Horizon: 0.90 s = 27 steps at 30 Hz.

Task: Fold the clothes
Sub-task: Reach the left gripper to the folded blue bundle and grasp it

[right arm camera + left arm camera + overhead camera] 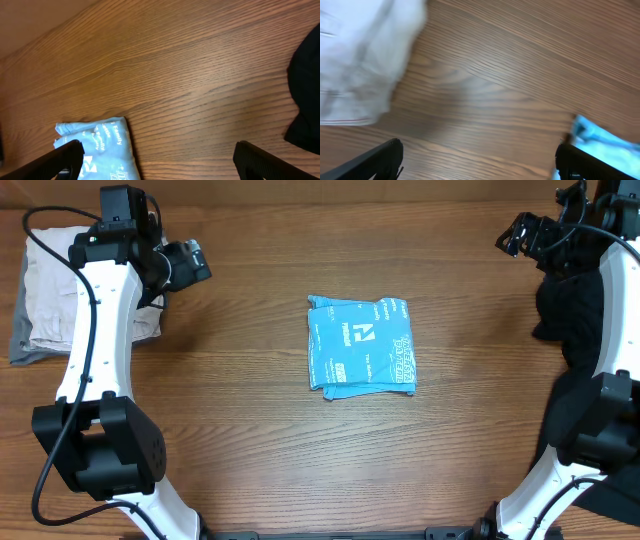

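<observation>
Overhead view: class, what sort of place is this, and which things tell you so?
Probably a robot test bench for folding laundry: a left arm and right arm at a wooden table, a folded light blue T-shirt in the middle, and a pale clothes pile at one edge.

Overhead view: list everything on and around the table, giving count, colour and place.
T-shirt: one, light blue with white lettering, folded, table centre.
pale cloth pile: one, white-grey, left side of the table.
black cloth: one, black, right side, beside the right arm.
table: one, brown wood.
left arm: one, white and black; left jaws open, next to the pale cloth pile.
right arm: one, white and black; right jaws open, at the right edge.
</observation>
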Tool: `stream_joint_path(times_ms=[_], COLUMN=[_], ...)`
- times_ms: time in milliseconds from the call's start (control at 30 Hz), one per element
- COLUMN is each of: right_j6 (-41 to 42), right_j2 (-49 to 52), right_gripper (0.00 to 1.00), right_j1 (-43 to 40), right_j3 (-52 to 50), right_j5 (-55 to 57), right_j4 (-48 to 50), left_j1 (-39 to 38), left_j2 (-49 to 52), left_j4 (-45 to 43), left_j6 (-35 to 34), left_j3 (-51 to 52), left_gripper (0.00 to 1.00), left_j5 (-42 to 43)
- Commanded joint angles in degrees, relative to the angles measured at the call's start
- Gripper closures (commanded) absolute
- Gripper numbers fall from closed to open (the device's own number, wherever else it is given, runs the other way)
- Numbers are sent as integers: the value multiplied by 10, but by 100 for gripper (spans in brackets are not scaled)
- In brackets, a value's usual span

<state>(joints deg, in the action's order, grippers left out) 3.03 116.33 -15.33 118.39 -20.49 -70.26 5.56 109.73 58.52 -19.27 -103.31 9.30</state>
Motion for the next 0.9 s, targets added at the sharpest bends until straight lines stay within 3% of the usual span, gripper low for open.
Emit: stream_joint_path(times_ms=[0,233,533,867], right_j6=[2,2,2,2], right_j2=[-3,-3,-3,-3], right_gripper=[0,0,0,0], right_j1=[-2,-2,-2,-2], right_j3=[5,5,5,5], right_j5=[3,3,3,3], right_j4=[1,1,1,1], left_j1=[-29,-165,-341,-386], left_j2=[-3,-1,66,160], left_j4=[4,32,42,61], left_j6=[17,16,-47,-83], left_j3=[1,9,51,56], left_gripper=[0,0,0,0], left_j5=[87,50,-11,-57])
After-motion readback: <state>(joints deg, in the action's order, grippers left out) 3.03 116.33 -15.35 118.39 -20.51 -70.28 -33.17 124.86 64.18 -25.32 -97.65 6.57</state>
